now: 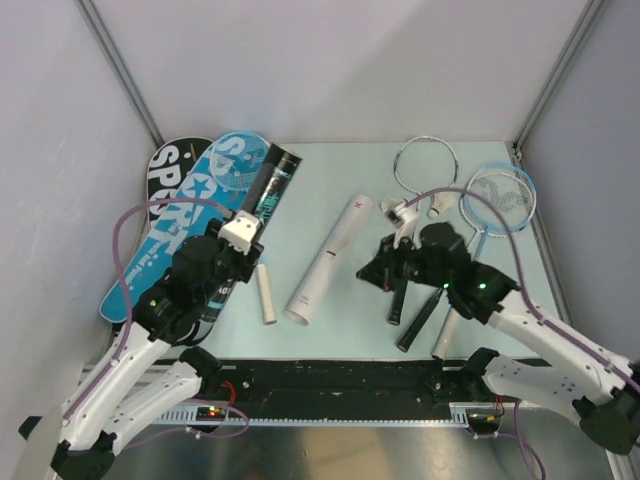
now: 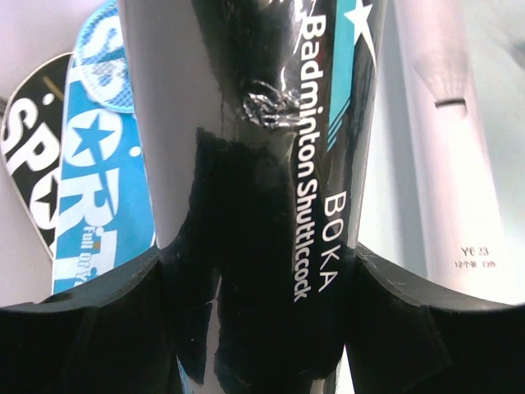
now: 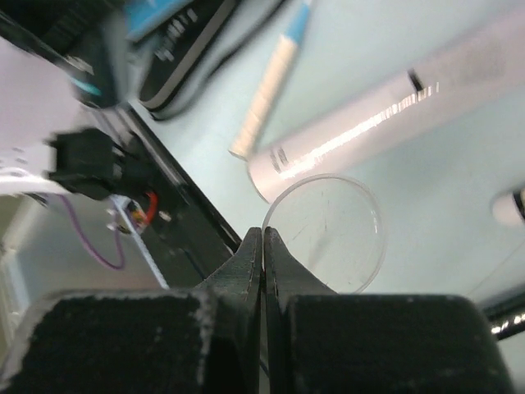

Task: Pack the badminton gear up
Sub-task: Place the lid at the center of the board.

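The black teal-printed tube (image 1: 272,185) is up in the air over the left of the table, partly over the blue "SPORT" cover (image 1: 215,185). Its long axis runs on a slant from the far middle toward the near left. The left gripper (image 2: 258,250) straddles it partway along, jaws wide and a finger pressed to each flank, so it appears to have the tube clamped. The right gripper (image 3: 262,234) has its jaws pinched together on the rim of a clear round lid (image 3: 328,238). If that lid belongs on this tube, the tube lies to the right gripper's left, and which end is open cannot be told. Between the two arms the white tube (image 1: 330,258) lies on a similar slant, with the white handle of a blue-shafted racket beside it; both sit in the crossing path. The black "SPORT" cover (image 1: 172,165) is far left. The silver racket (image 1: 425,163), blue racket (image 1: 500,195) and shuttlecocks (image 1: 397,212) lie far right.
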